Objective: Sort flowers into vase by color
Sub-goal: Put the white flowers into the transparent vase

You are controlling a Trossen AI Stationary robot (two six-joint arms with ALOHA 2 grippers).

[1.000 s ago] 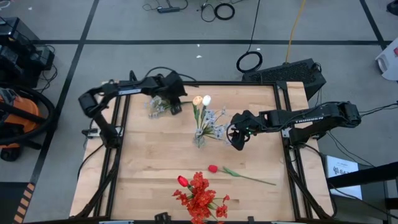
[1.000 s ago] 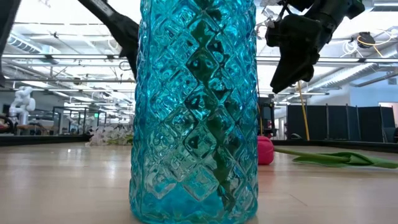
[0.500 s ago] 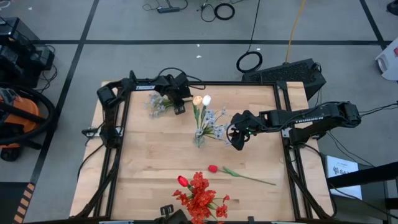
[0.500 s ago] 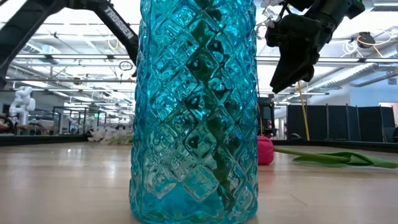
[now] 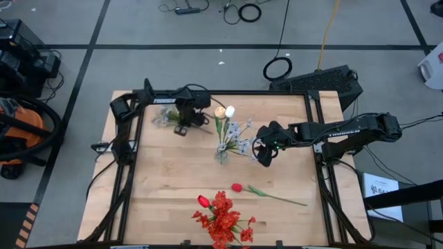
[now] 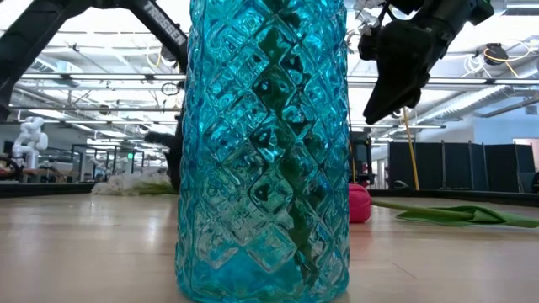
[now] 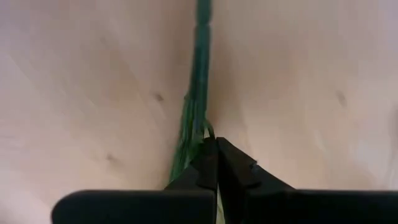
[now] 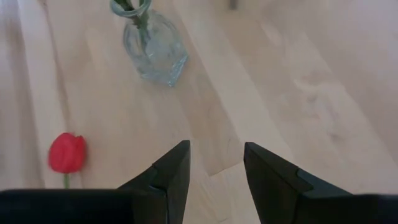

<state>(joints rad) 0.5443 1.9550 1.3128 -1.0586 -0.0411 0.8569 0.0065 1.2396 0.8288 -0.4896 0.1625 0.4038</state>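
A pale bluish-white spray lies flat on the table at the far left, its green stem running toward the middle. My left gripper points down on that stem, shut. A clear vase at the table's middle holds white and peach tulips and pale sprays. My right gripper hangs open to the right of it, above the table, touching nothing. A red tulip lies on the table nearer the front. A blue vase at the near edge holds red blooms. My left gripper has the pale spray's green stem beside and under its two shut fingertips. The fingers come from above, pointing down, and lie across the stem. The spray lies flat on the table, stem and blossoms both resting on the wood.
The red tulip's long stem and leaf stretch toward the right front. Bare wood lies between the clear vase and the blue vase. Dark frame rails run along the table's left and right edges.
My left gripper has come down from above the table's far left to the table top and has turned about its own axis. Its fingers now stand on the spray's stem. The spray's blossoms have shifted a little toward the left edge.
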